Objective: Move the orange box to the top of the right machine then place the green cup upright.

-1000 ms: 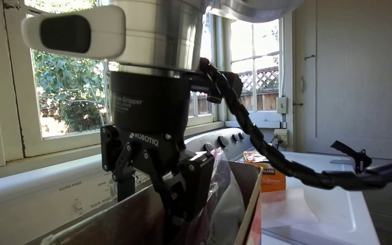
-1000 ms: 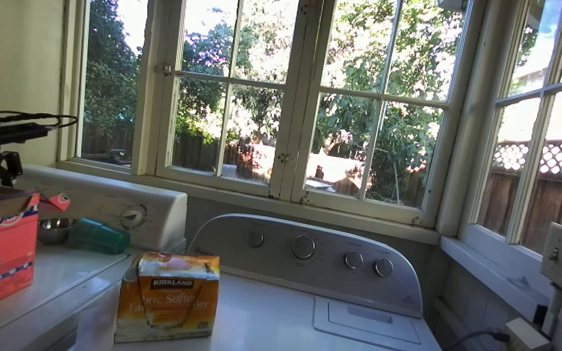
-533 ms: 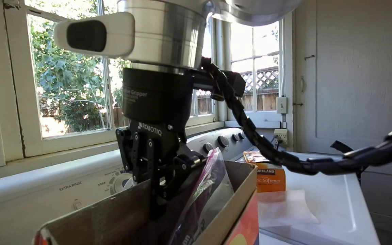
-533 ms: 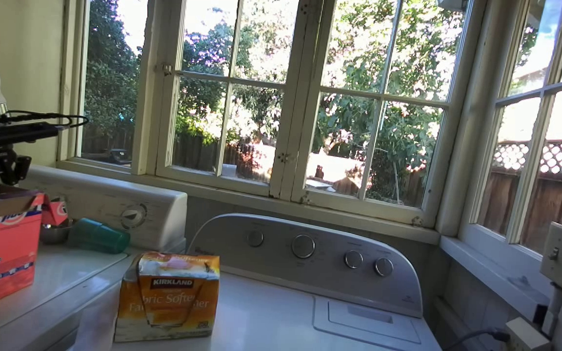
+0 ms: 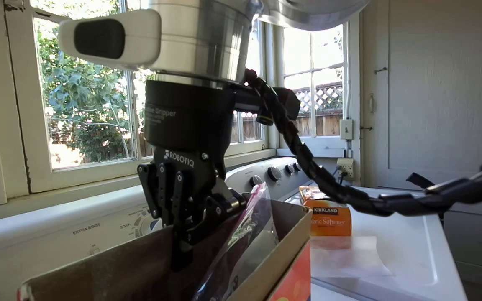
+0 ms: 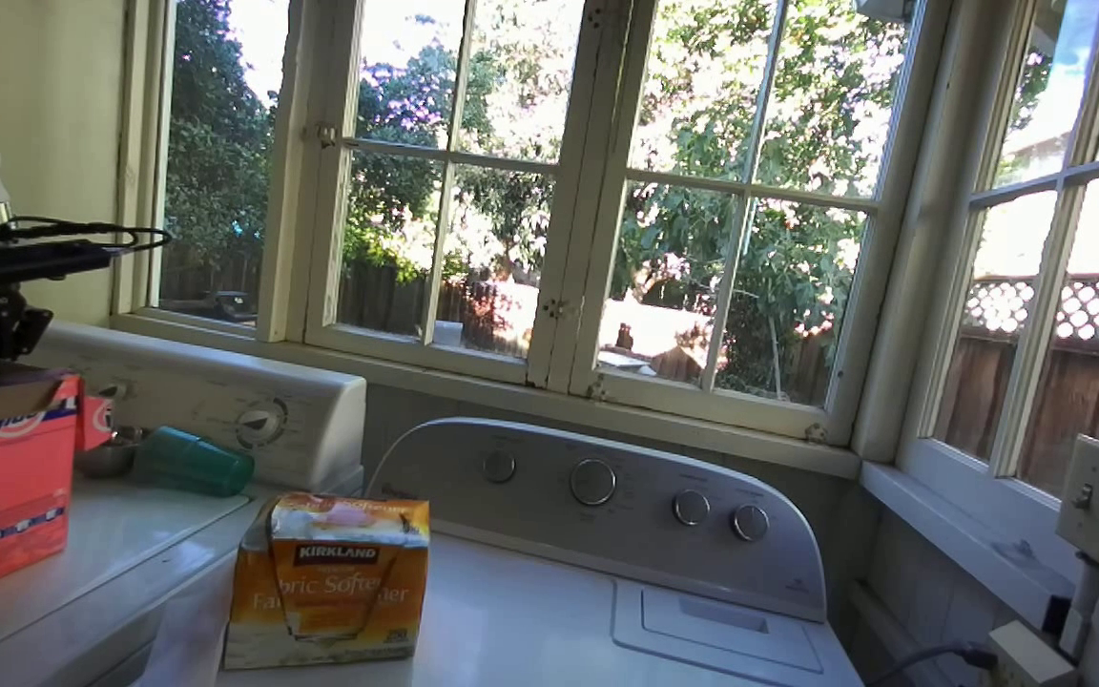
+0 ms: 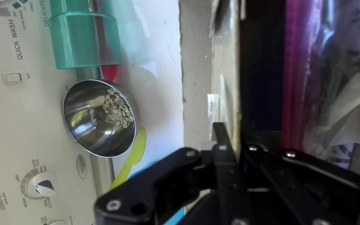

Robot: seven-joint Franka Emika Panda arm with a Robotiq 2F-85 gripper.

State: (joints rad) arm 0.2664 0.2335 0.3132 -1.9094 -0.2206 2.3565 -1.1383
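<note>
Robotiq gripper: pinching orange cardboard box by one wall
Metal bowl: wrist view alone shows flakes

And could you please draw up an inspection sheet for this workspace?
Surface: white washer top bears the orange box, green cup and steel bowl.
Job's things: orange box open-topped, not yet on the right machine; green cup lying on its side.
Clutter: pale flakes in the steel bowl; Kirkland fabric softener box on the right machine.
Tool: closed on the orange box's wall.
Cables: black sleeved cable sags beside the tool.
Surroundings: paned windows behind the machines.
</note>
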